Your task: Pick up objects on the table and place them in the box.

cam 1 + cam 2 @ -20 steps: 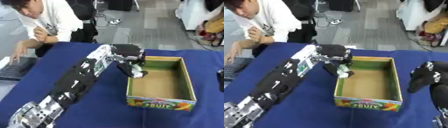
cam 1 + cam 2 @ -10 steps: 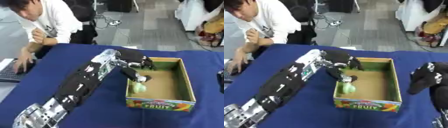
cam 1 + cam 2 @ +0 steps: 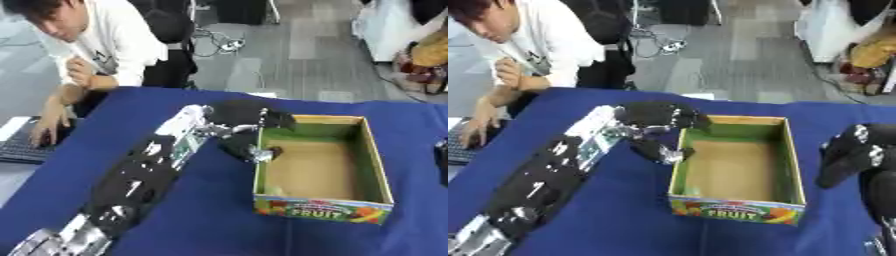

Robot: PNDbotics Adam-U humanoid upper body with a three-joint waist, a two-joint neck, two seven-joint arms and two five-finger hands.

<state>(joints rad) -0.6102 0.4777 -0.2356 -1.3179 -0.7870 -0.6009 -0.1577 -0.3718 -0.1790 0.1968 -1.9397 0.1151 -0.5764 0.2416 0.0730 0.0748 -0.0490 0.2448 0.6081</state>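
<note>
A blue table [image 3: 210,220] fills the lower part of both views, with grey floor beyond its far edge. On it, right of centre, stands an open cardboard box [image 3: 376,165] with green inner walls, a brown floor and a bright printed front panel reading FRUIT.

The robot's left arm [image 3: 144,175], black with silver parts, runs from the lower left corner diagonally up across the table to the box's far-left corner. Its left hand [image 3: 241,117] sits at the top left corner of the box, over the rim. The fingers are spread and relaxed rather than clenched, with one finger [image 3: 278,120] reaching over the far-left corner of the box and the thumb [image 3: 254,152] pointing right across the left wall, its silver tip just at the rim. The hand has hold of nothing that can be seen.

The right hand [image 3: 846,152] shows in the right eye view at the right edge, black and raised beside the box's right wall, apart from it; whether its fingers are curled cannot be told.

Inside the box, in the near-left corner of its floor, lies a small pale green object [image 3: 274,190], close against the front wall. Its shape cannot be made out further.
</note>
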